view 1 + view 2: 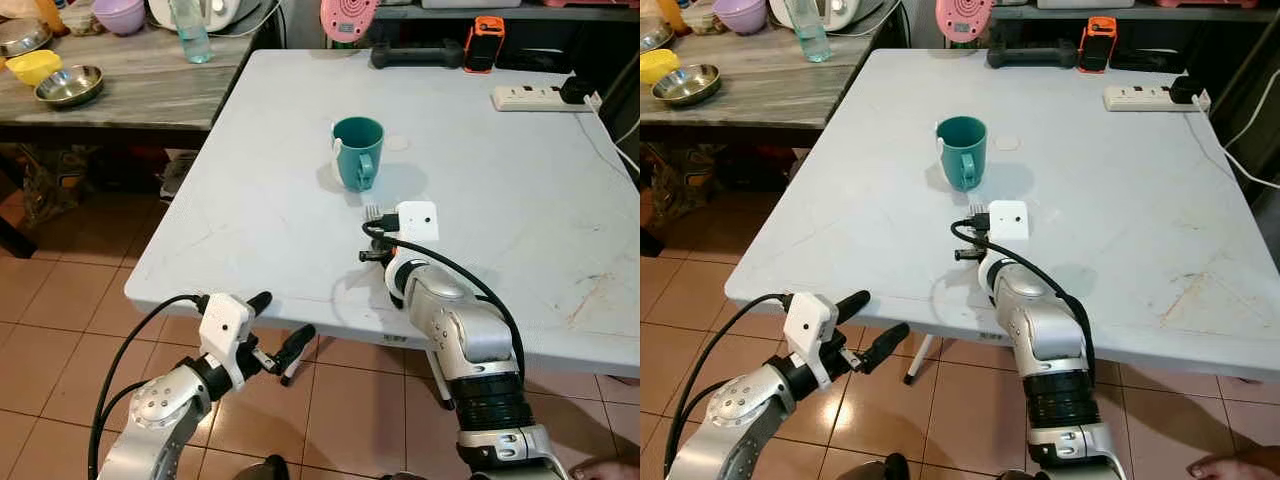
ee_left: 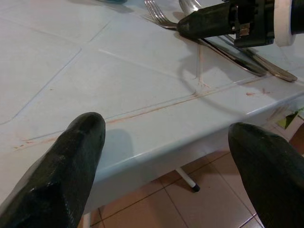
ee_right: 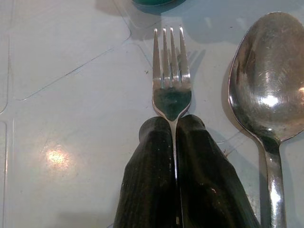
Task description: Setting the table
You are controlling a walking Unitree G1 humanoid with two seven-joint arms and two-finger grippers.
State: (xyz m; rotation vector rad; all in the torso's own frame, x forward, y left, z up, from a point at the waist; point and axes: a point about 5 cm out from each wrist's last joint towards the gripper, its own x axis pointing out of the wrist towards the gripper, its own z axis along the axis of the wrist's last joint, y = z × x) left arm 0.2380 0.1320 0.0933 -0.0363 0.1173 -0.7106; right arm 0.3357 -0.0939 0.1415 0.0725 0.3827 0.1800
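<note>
**Spotter:** Where's the fork?

**Me:** Pinched in my right gripper (image 3: pixel 173 124), fingers closed on its handle just behind the neck. The fork (image 3: pixel 171 71) sticks out ahead of the fingertips, tines toward the mug (image 1: pixel 357 150), low over the table (image 1: pixel 250 200). I can't tell whether it's touching down. A spoon (image 3: pixel 268 76) lies just beside the fingers, parallel.

**Spotter:** How will it handle?

**Me:** I'd judge it light, stiff and slick: polished steel between narrow pads could pivot or slide. Gripping near the neck keeps it steady, so I'd stay there.

**Spotter:** And the left?

**Me:** Left gripper (image 1: pixel 270 335) hangs spread wide and empty, just off the table's near edge, with its fingers (image 2: pixel 71 156) pointing toward the cutlery.
</note>
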